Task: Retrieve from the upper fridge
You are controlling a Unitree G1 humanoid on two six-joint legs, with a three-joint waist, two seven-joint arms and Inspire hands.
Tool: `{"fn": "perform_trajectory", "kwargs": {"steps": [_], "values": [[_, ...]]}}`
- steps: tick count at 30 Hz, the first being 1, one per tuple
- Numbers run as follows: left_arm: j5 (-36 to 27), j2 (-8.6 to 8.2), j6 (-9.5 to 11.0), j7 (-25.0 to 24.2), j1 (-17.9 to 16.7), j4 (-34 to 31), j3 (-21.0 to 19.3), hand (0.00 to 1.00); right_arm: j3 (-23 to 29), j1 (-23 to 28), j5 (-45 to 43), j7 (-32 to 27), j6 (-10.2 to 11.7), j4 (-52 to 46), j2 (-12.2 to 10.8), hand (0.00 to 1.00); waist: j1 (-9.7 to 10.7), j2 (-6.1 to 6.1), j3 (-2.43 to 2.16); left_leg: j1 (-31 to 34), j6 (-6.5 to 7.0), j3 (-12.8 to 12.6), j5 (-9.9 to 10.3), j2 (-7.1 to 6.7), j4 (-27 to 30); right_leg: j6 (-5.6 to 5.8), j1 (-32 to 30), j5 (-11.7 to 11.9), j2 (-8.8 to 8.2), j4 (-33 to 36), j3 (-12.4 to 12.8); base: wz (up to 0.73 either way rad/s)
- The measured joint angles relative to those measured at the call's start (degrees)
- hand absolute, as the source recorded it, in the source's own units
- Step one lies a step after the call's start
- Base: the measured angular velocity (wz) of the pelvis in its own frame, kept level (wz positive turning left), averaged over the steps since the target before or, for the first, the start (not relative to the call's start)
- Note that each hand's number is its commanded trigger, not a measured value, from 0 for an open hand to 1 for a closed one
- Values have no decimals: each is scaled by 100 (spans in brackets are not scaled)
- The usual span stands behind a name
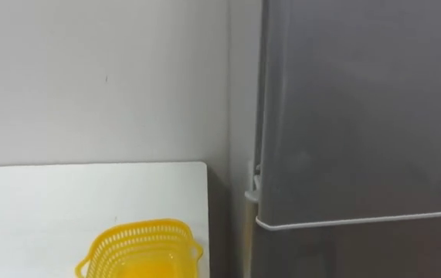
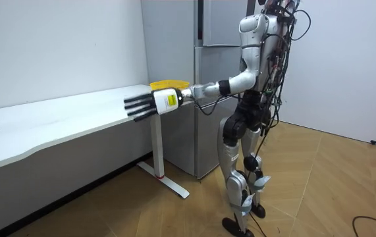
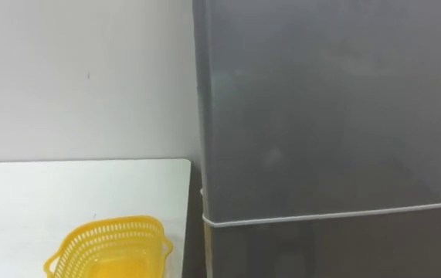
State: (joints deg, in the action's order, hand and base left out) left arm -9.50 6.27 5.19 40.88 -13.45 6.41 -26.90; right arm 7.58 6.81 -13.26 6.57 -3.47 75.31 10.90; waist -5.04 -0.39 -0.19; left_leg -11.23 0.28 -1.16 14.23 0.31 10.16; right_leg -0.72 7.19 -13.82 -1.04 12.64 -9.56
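One basket (image 1: 139, 247) sits on the table (image 1: 50, 201) beside the shut fridge (image 1: 359, 116).

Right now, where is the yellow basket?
The yellow basket sits low in the left eye view, at the right end of the white table, just left of the grey fridge.

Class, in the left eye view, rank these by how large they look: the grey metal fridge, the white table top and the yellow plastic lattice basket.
1. Grey metal fridge, largest.
2. White table top.
3. Yellow plastic lattice basket, smallest.
All are cut by the picture's edge; only visible parts are ranked.
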Motion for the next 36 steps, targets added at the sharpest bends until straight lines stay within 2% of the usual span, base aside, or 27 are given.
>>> {"fn": "perform_trajectory", "kwargs": {"steps": [3, 8, 10, 12, 14, 17, 19, 21, 24, 27, 29, 32, 36], "values": [[-146, 13, 245, 5, -27, -762, -35, 0, 41, 0, -8, 52, 54, 7, 3, 0, -2, -3, 3, -2, 0, 17, 0, -1, 4, 1, 8, 0, -5, -9, -13, 7], [-704, 30, 276, -306, -39, -1855, 21, 0, 40, 11, -56, 170, 92, 18, 1, 0, 48, 12, 5, 16, 0, 39, 0, 0, 14, 5, 18, 8, -2, 0, -5, 2], [-883, 106, 276, -435, -39, -2193, 143, 0, 40, 11, -54, 209, 94, 54, 7, 0, 130, -2, 15, 45, 0, 71, 0, -4, 25, 7, 15, 10, -22, -4, -41, 10], [-907, 184, 286, -885, -3, -2444, 277, 0, 45, 42, -64, 234, 93, 99, 15, 0, 222, -28, 36, 43, 0, 67, -1, -5, 25, 10, 6, 11, -46, 0, -67, 7], [-931, 237, 280, -1225, 33, -2464, 354, 0, 43, 45, -175, 241, 96, 98, 14, 0, 332, -3, 32, 68, 0, 55, -1, -6, 28, 10, 0, 11, -47, 2, -72, 0], [-1358, 247, 234, -1936, 116, -2769, 670, 0, 29, 10, -348, 390, 74, 162, -14, 0, 440, -21, 53, 82, 0, 49, -1, -4, 28, 11, -40, 16, -44, 1, -56, -1], [-1358, 284, 193, -2425, 129, -2904, 948, 0, 29, 6, -494, 492, 16, 201, -43, 0, 507, -25, 55, 97, 0, 51, -1, -5, 28, 12, -50, 17, -43, 2, -38, -3], [-1358, 377, 33, -3125, 223, -2921, 1276, 0, 32, -9, -555, 595, -32, 195, -48, 0, 623, -32, 49, 137, 0, 15, -1, -7, 30, 15, -69, 19, -38, 6, -22, -5], [-1579, 375, -261, -3819, 444, -2981, 1525, 0, 37, -47, -584, 646, -37, 131, -47, 0, 703, -14, 48, 215, 0, -84, -1, 21, 70, -6, -180, 85, 8, -1, 14, -17], [-1945, 376, -393, -4349, 612, -2989, 1609, 0, 35, -122, -726, 664, -37, 119, -49, 0, 867, 20, 55, 261, -1, -173, -1, 102, 70, -31, -223, 123, 7, 20, 63, -14], [-2034, 377, -474, -4603, 751, -2992, 1627, 0, 35, -121, -735, 666, -43, 137, -37, 0, 947, 37, 60, 271, -1, -197, 0, 109, 72, -36, -219, 127, 22, 4, 99, -10], [-2312, 401, -499, -4945, 896, -3032, 1691, 0, 30, -111, -735, 658, -144, 136, -16, 0, 1023, 98, 57, 250, -1, -216, 0, 105, 78, -36, -210, 127, 39, 4, 153, -8], [-2481, 407, -527, -5404, 904, -3160, 1807, 0, 30, -104, -751, 685, -207, 141, -16, 0, 1088, 171, 39, 189, -1, -340, -1, 107, 67, -36, -211, 127, 50, 5, 186, -9]]}}
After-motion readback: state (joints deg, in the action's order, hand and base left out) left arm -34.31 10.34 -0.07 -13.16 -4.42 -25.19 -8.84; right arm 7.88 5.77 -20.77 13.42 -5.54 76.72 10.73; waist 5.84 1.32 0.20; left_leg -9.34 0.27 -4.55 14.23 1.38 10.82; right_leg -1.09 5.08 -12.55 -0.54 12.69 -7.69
